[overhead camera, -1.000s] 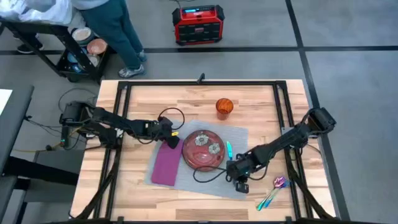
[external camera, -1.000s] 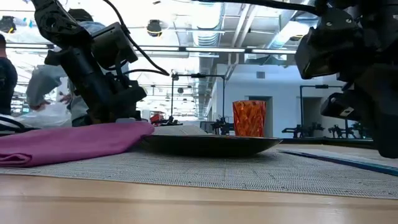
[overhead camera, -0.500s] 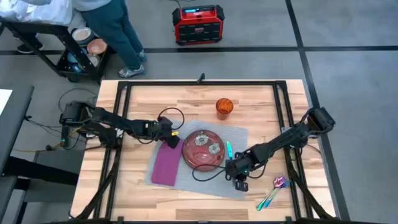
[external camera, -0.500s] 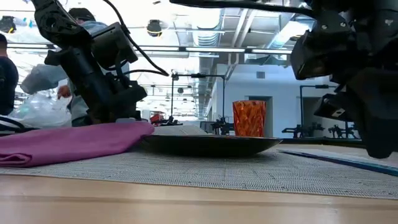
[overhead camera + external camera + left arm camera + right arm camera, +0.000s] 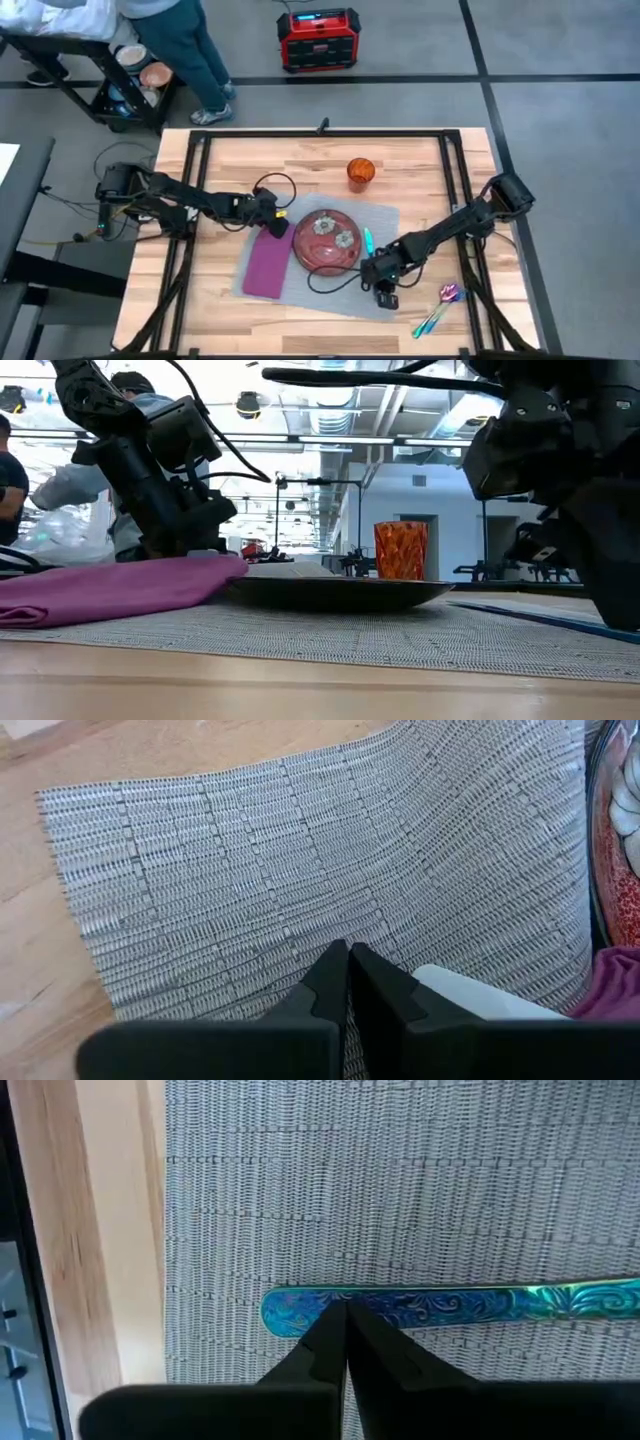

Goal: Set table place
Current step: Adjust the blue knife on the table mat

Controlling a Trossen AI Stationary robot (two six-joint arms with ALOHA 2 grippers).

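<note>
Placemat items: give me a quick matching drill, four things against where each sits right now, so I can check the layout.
Things:
1. purple napkin
2. red plate
3. orange cup
4. blue utensil

Places:
A. on bare wood beyond the grey placemat's far edge
B. on the placemat, just right of the plate
C. on the placemat's left part
D. at the placemat's middle

Pairs: 1-C, 2-D, 3-A, 4-B

The left gripper sits at the napkin's far end; the right gripper is by the blue utensil's near end. Both have fingers shut.
</note>
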